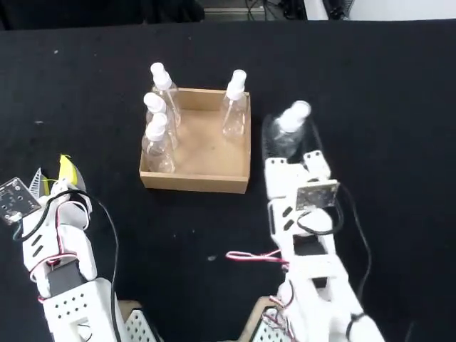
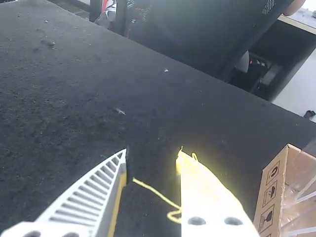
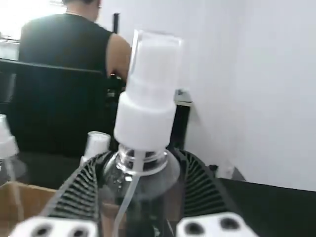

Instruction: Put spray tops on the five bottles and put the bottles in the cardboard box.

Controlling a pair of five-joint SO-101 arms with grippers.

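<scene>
Four bottles (image 1: 158, 142) in box (image 1: 196, 182), fifth bottle (image 1: 288, 130) right of it

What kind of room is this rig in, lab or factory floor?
Probably an office or small lab, not a factory: a black cloth-covered table, what looks like a dark office chair and a desk edge just behind it, and a plain white wall.

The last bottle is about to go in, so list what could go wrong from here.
1. The held bottle is outside the cardboard box, by its right wall; carried low, it could catch that rim.
2. Going in, it might knock the bottle in the far right corner.
3. The right gripper's fingers clasp smooth clear plastic, so it may slip.
</scene>
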